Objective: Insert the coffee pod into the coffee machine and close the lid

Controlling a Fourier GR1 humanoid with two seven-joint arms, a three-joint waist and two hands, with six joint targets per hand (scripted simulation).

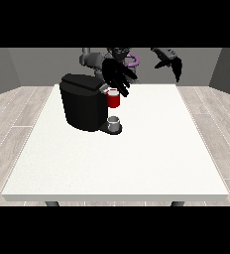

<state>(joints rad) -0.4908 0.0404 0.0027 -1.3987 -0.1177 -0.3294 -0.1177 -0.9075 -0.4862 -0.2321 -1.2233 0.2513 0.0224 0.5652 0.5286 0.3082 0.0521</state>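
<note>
Pod (115, 120) upright at the coffee machine (82, 101) base; both hands (118, 75) (170, 63) empty, fingers spread.

No readable text, labels, brand marks or numbers anywhere: coffee machine (82, 101) body is plain black, white table (137, 158) is unmarked, red thing at the machine (113, 99) is blank.

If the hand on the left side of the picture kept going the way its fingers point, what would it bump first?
Probably the red thing at the machine: the hand at the view's left points down-right just above it, though depth is unclear.
</note>
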